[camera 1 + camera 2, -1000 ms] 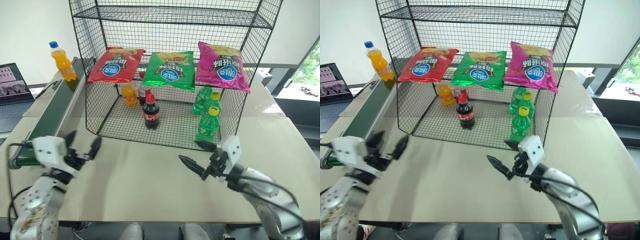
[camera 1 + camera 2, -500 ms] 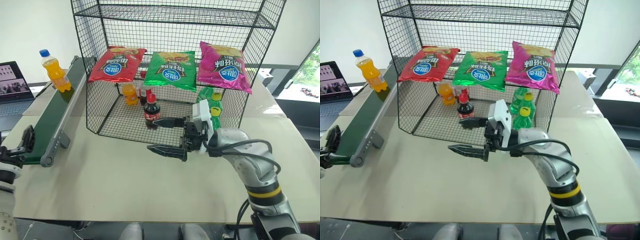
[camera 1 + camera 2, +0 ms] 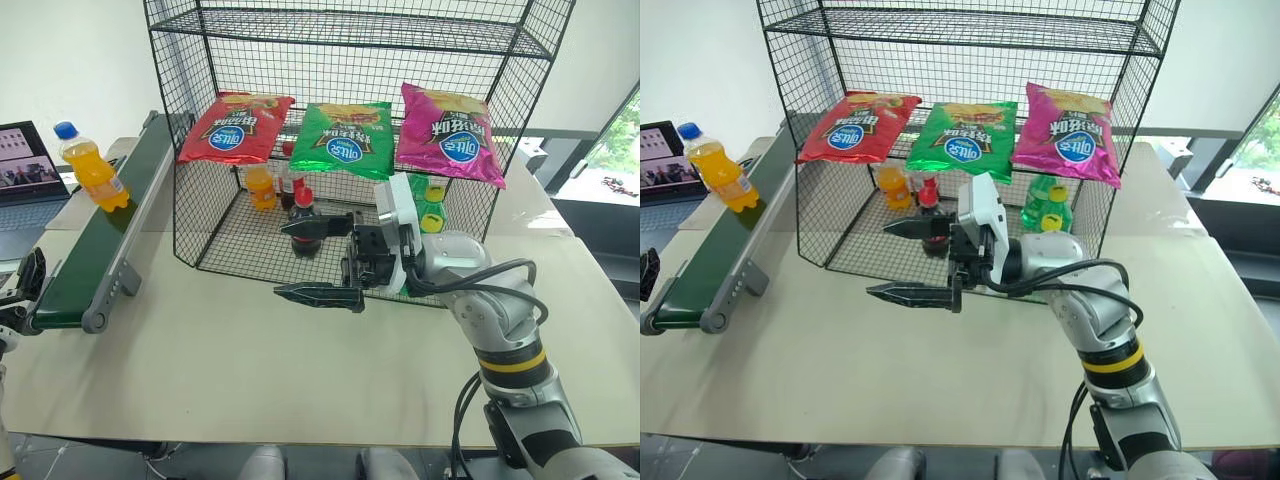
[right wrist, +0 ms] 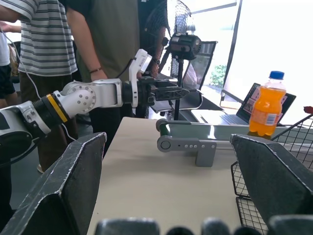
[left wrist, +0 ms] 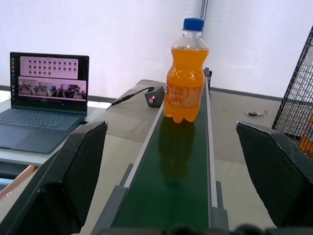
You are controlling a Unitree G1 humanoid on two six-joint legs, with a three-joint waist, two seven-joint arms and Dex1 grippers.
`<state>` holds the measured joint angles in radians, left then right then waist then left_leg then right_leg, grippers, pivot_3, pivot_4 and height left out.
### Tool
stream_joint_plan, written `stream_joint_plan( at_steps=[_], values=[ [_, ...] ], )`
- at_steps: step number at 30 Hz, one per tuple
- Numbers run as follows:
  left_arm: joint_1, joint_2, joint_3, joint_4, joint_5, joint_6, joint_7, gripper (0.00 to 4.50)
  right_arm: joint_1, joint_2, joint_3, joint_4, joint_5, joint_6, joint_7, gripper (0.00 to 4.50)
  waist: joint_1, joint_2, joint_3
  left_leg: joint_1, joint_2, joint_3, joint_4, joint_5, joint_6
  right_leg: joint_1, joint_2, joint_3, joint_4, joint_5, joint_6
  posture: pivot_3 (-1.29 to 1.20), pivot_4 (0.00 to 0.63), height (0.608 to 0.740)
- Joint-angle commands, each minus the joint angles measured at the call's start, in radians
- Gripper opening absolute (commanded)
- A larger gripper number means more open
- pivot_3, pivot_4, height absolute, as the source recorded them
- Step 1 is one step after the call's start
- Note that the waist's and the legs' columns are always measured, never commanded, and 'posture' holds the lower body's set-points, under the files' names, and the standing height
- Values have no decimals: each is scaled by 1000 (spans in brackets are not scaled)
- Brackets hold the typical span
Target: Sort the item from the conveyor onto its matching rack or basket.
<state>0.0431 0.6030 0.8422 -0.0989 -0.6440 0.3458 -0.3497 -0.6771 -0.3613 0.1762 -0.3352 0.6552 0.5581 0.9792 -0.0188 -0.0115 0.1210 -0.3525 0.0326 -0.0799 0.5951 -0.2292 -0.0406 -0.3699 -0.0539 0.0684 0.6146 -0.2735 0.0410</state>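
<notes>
Head views: the bottle [image 3: 92, 178] stands upright on the conveyor [image 3: 98, 250]; right pincer [image 3: 312, 258] gapes before the rack [image 3: 350, 150]. Left wrist: left pincer [image 5: 176, 186] spread wide, bottle ahead. Closing off-centre could topple it.

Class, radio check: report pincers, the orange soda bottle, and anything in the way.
Both pincers open, empty: left pincer, right pincer. Orange soda bottle upright on the belt. Nothing between the left pincer and the bottle.
</notes>
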Motion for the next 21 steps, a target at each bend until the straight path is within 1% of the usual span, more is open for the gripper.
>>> stream_joint_plan(
  at_steps=[1, 8, 21],
  values=[
    [-15, 22, -2, -3, 6, -10, -3, 4500, -40, 8, -34, -35, 43, 6, -4, 4493, -1, 0, 0, 0, 0, 0, 0, 0, 0, 0, 0, 0, 0, 0, 0, 0, 150, 738],
    [-28, 38, -15, 7, 9, 2, -9, 4500, -48, 13, -32, -39, 56, 18, -24, 4493, 0, 0, 0, 0, 0, 0, 0, 0, 0, 0, 0, 0, 0, 0, 0, 0, 150, 738],
    [-74, 106, -26, 88, 33, -2, -31, 4500, -46, 18, -34, -53, 70, 27, -44, 4493, 0, 0, 0, 0, 0, 0, -1, 0, 0, -1, 0, 0, 0, 0, 0, 0, 150, 738]
  ],
)
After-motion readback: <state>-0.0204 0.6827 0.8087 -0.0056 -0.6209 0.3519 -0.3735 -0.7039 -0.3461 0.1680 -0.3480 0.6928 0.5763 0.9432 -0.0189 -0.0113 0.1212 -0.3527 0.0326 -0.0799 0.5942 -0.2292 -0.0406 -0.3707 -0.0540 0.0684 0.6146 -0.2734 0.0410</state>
